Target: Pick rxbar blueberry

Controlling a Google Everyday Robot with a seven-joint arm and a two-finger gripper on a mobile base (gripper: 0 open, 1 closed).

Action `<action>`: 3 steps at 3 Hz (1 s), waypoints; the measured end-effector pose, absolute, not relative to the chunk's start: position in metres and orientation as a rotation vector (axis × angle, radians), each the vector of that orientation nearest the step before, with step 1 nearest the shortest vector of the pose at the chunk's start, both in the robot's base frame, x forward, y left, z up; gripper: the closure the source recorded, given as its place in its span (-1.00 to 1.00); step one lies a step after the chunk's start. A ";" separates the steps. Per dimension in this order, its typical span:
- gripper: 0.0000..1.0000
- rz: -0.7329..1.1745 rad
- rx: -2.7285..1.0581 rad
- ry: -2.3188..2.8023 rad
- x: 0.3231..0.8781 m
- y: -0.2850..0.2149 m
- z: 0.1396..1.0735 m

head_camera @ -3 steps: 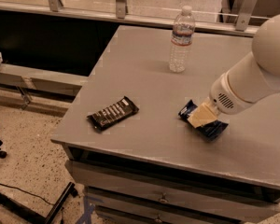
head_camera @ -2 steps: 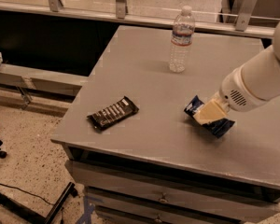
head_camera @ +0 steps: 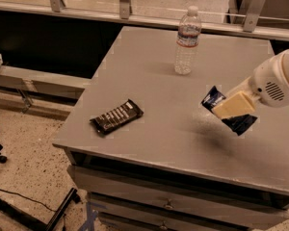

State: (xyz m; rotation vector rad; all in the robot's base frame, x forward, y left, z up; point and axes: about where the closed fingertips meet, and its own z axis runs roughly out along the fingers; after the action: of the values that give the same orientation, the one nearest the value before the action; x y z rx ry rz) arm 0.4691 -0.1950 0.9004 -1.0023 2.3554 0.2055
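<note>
- Camera view, writing: the rxbar blueberry (head_camera: 240, 124) has a dark navy wrapper with a small patch of white print near its upper-left end. None of the print can be read.
- The black bar (head_camera: 116, 117) lies flat near the counter's front left corner, with rows of white print along its length. The letters are too small to make out.
- The water bottle (head_camera: 188, 41) stands upright at the back of the counter. It is clear, with a white cap and a pale label band high on the body, and the brand cannot be read.
- The claw (head_camera: 227, 110) is at the right side of the counter (head_camera: 149, 76), closed on the rxbar blueberry.
- One cream-coloured finger (head_camera: 235, 105) lies across the middle of the wrapper, and the opposing finger is hidden behind the bar.
- The bar is tilted in the grip, and both ends stick out past the finger, one up to the left and one down to the right.
- A soft dark shadow (head_camera: 213, 139) sits on the grey surface below and left of the bar, and the bar looks raised off the top.
- The white arm housing (head_camera: 274, 88) has a small vent grille and is cut off by the right edge.
- The bar is well apart from both the black bar and the bottle.
- Below the top, the drawer fronts (head_camera: 183, 203) with small pulls are partly cut off by the lower edge.
- The speckled floor (head_camera: 29, 177) on the left carries a thin black cable.
</note>
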 end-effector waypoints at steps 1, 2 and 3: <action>1.00 0.223 -0.991 2.308 0.469 -0.199 0.919; 1.00 0.241 -0.983 2.266 0.471 -0.198 0.934; 1.00 0.254 -0.974 2.240 0.471 -0.198 0.944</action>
State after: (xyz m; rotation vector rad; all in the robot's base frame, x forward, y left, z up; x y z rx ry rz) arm 0.4713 -0.1983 0.9440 -0.9739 2.2401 0.2542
